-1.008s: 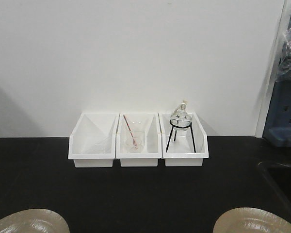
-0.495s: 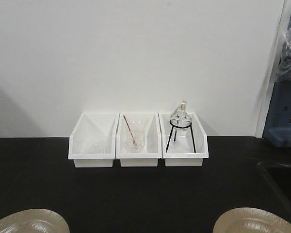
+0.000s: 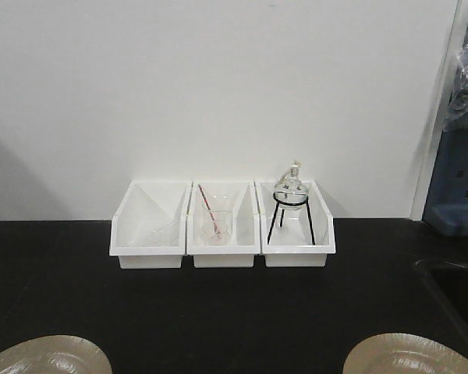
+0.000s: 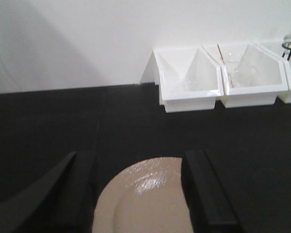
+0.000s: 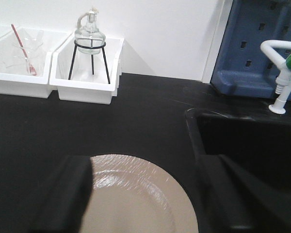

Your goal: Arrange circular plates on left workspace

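Both plates (image 4: 143, 201) (image 5: 136, 204) btwn wide-spread grippers (image 4: 133, 155) (image 5: 145, 158)

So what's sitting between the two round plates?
Nothing: the front view shows only bare black countertop between the left plate and the right plate.

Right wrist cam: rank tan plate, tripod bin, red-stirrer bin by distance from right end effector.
1. Glossy tan round plate, framed between the right end effector fingers.
2. Right-hand white plastic bin, holding glass flask on black tripod, ahead-left.
3. Neighbouring white plastic bin with red stirrer, farther left.
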